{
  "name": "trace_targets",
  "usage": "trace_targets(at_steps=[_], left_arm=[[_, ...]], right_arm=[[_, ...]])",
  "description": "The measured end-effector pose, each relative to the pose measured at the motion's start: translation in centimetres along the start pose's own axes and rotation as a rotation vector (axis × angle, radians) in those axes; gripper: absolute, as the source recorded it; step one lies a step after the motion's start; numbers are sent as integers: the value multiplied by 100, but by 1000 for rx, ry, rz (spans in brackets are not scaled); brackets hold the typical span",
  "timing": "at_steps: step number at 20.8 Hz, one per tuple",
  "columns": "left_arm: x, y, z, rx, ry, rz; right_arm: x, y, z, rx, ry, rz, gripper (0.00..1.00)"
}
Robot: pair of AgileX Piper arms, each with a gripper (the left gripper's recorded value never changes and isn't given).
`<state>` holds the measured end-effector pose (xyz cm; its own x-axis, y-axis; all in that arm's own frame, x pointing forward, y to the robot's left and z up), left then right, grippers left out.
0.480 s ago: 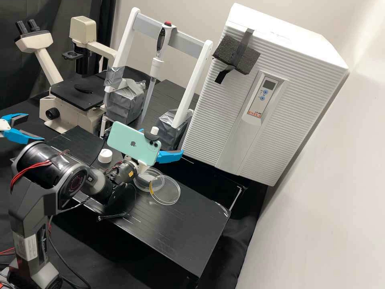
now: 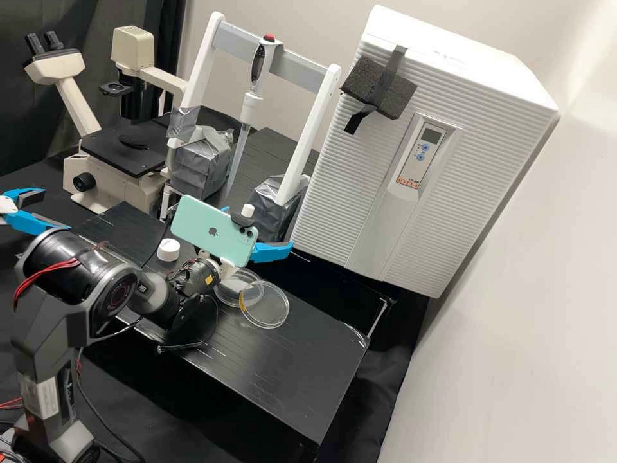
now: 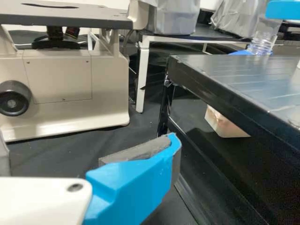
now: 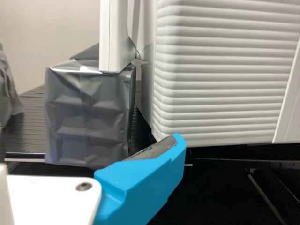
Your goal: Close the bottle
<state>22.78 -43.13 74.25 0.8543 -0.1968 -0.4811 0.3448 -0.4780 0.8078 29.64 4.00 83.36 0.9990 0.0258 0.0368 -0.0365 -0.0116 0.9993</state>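
Closing not started, by look of it. Bottle [image 3: 261,43] stands at far edge of black platform [image 2: 302,360], just beside right gripper [image 2: 260,228]. Its fingers are spread, no grasp visible. Bottle mouth hidden. White cap [image 2: 168,249] lies loose near platform's left corner, well apart from bottle. Left gripper [image 2: 51,207] released, empty, off platform's left end. Remaining: grab cap, seat on bottle, twist

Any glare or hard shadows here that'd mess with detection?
High view: even light, a soft sheen on the black platform, bright rims on the clear dishes. Left wrist view: the platform's top reflects light, the space beneath it is in deep shadow, and the clear bottle carries highlights. Right wrist view: the white cabinet is evenly lit, with darkness below it.
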Motion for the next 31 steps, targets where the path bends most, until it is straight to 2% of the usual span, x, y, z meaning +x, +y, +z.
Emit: trace_targets(at_steps=[2,6,10,14,17,20,23,25,27,31], left_arm=[[10,0,16,3,-8,-1],[1,27,28,9,-11,10],[-2,74,71,25,-27,30],[-10,98,83,31,-30,41],[-16,115,85,32,-27,49],[-17,125,73,25,-12,59],[-17,127,69,23,-8,61],[-17,128,68,22,-7,62],[-17,128,68,22,-7,62],[-17,128,68,22,-7,62]], right_arm=[[-140,58,-17,28,16,1,100],[-477,109,-86,54,86,-6,100],[-730,-19,-126,23,143,-74,100],[-834,-179,-127,21,153,-147,100],[-876,-236,-118,19,152,-172,100],[-926,-295,-156,10,174,-200,100],[-934,-356,-189,-19,186,-216,100],[-922,-387,-162,-37,168,-222,100],[-905,-405,-127,-40,146,-223,100],[-889,-415,-98,-47,136,-221,100]])
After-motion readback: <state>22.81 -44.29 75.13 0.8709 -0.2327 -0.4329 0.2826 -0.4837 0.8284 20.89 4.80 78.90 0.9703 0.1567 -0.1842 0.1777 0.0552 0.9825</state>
